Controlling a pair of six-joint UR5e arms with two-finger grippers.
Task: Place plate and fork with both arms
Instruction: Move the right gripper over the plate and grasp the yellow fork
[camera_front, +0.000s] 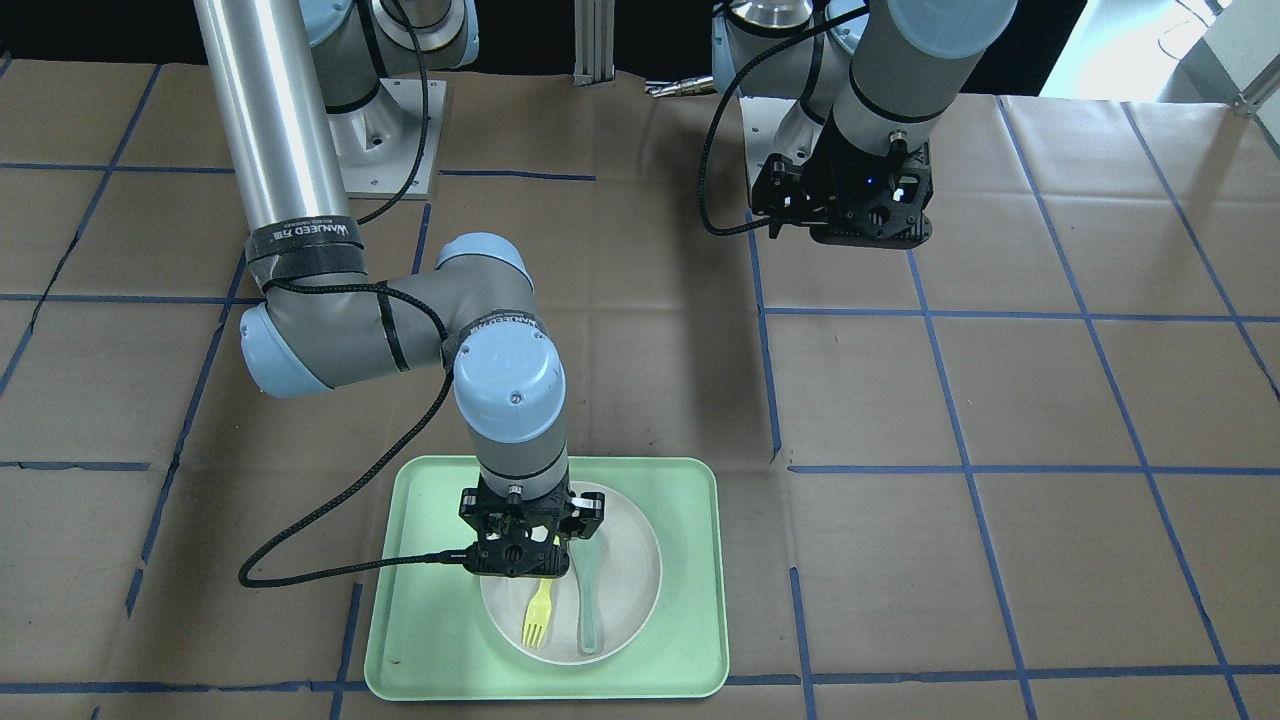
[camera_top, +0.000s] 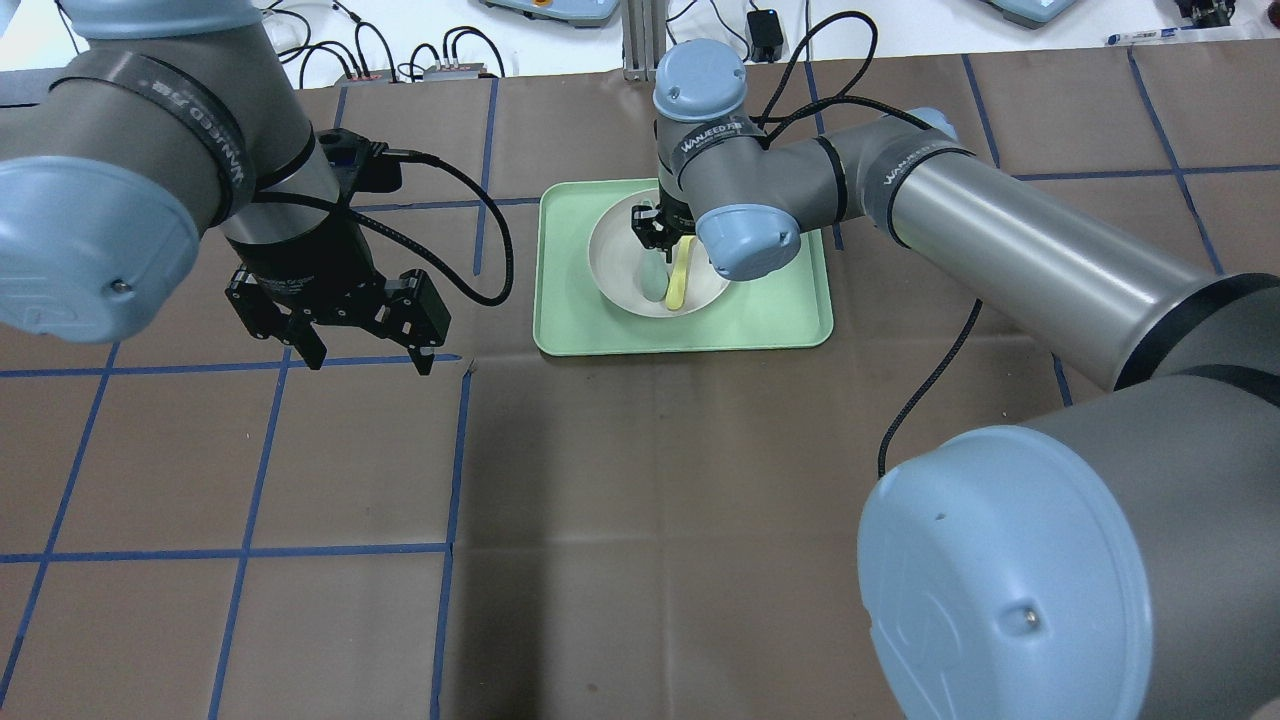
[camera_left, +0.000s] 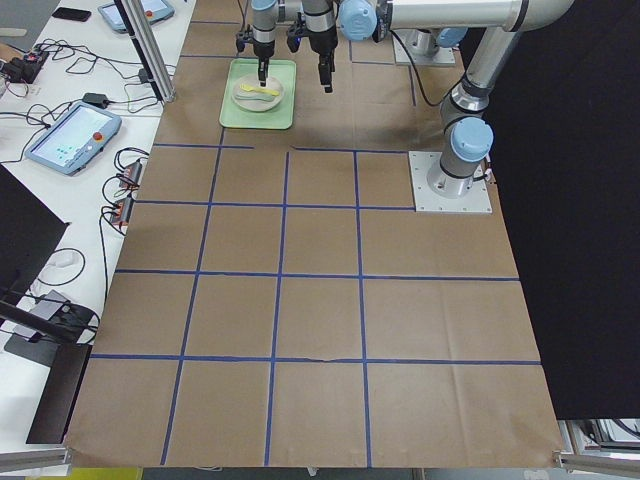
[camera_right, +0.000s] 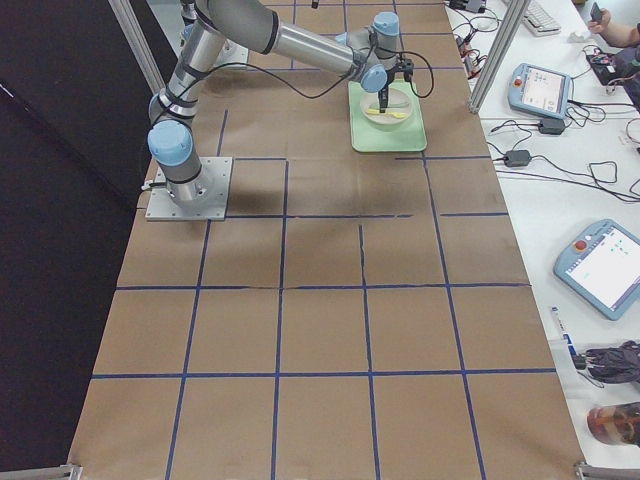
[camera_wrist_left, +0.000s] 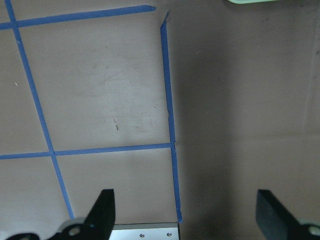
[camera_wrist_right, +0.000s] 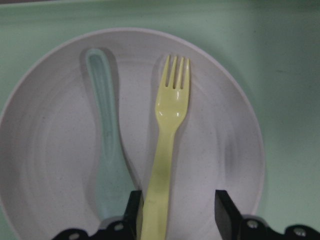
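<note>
Landmark: mint-green tray (camera_front: 420, 600), lying flat on the paper-covered table (camera_top: 600, 500).
Plate: the off-white plate (camera_front: 630, 560) sits inside the tray, toward the tray side nearer the left arm, and is not gripped.
Fork: the yellow fork (camera_wrist_right: 167, 150) lies flat in the plate, within the tray, tines pointing away from the robot.
Spoon: a grey-green spoon (camera_wrist_right: 105, 145) lies in the same plate, just beside the fork and roughly parallel to it.
Right gripper: the right gripper (camera_wrist_right: 179, 217) is low over the plate in the tray. Its jaws are parted and straddle the fork handle. One finger is just beside the handle and the other stands clear of it. Nothing is clamped.
Left gripper: the left gripper (camera_top: 370, 362) hangs above the bare table, well apart from the tray. Its jaws are spread wide and it carries nothing.
Step in hand: judged to be the pre-grasp on the fork. The plate and fork are not yet set out.
Next move: probably to shut the jaws squarely on the handle, then lift straight up.
Caution: the spoon lies close, so a skewed closure could nudge it or tip the fork.
</note>
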